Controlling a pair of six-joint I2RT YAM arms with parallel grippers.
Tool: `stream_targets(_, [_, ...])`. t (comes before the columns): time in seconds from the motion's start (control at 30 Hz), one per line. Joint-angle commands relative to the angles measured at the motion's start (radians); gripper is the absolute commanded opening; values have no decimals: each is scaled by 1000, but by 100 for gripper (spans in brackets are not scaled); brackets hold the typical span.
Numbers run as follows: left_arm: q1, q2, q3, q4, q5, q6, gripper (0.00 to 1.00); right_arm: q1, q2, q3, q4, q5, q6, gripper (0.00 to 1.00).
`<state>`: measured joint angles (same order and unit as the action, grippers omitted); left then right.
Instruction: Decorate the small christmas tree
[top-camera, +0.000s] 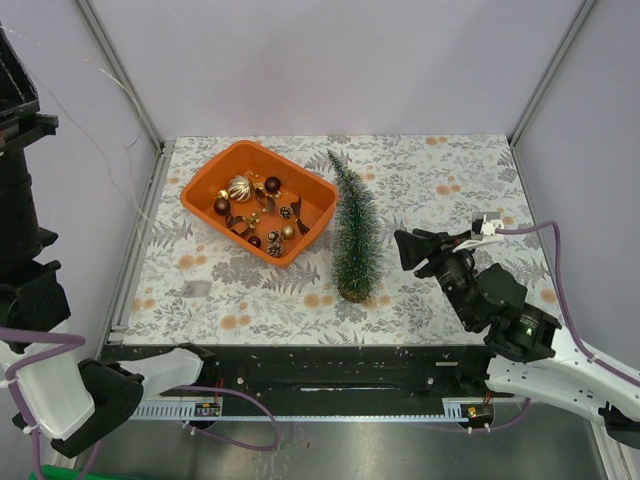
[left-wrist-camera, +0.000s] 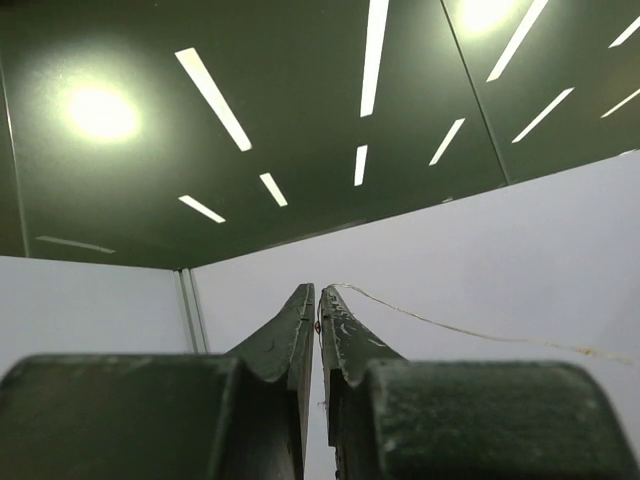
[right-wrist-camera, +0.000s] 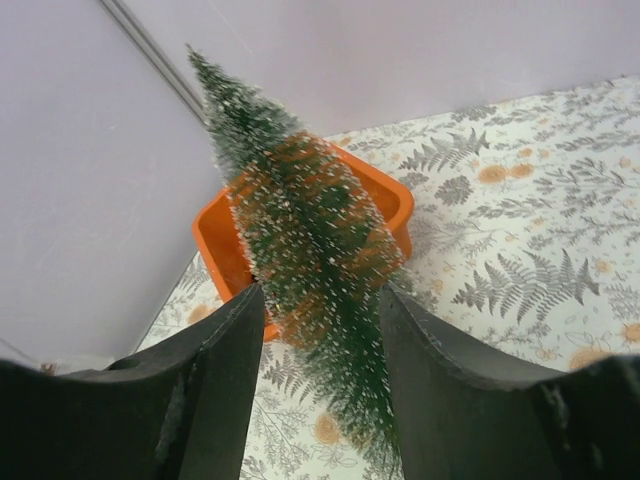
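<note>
The tree (top-camera: 354, 228) stands upright near the middle of the worktop (top-camera: 440, 180), just right of the tray (top-camera: 203, 188). Its tip rises against the back wall in the right wrist view. Its frosted needles are bare, with nothing hung on them that I can see.

The ornaments (top-camera: 255, 215) all lie in the tray: a pale striped ball, several dark red and gold balls, a few pine cones and what look like dark ribbons or hooks. None lies loose on the worktop.

The right tool (top-camera: 403, 248) hovers right of the tree, near its lower half but apart from it, and points towards it. Its jaws are spread wide and hold nothing. The right wrist camera frames the tree between them, with the tray behind.

The left tool (left-wrist-camera: 318, 295) is raised high at the left side, well away from the tray and tree, and aims up at the ceiling lights. Its jaws are closed to a thin slit. A fine thread (left-wrist-camera: 450, 325) runs off from beside the tips. I cannot tell whether it is pinched or only passes close by.

As I judge it, the decorating has hardly begun. The tree is up and ready, but every ornament has yet to be picked from the tray and set on the branches. The right tool's aim suggests it may steady or grip the tree.
</note>
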<state>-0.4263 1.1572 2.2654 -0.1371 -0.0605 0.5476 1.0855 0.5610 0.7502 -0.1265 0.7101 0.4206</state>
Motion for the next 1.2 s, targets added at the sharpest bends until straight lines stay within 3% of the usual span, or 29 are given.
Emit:
stream_targets(0.0, [-3,-14,28,44,56,-35,11,-4,49,99,67,-55,-74,59])
stream_targets(0.1, [-3,-40,13,12,112,-52,12,-3,73,130,80,-81,-97,62])
stream_targets(0.37, [-3,-160,-243,-192,290,-104,13,-4,163,230,116,-224,-140,71])
stream_targets(0.5, [-3,-194,-323,-214,323,-126,13,-4,221,285,159,-339,-144,74])
stream_targets(0.9, [-3,-205,-333,-251,332,-129,13,-1,399,393,237,-691,-60,84])
stream_targets(1.17, [-3,-208,-343,-251,334,-130,13,20,464,411,265,-776,-25,87])
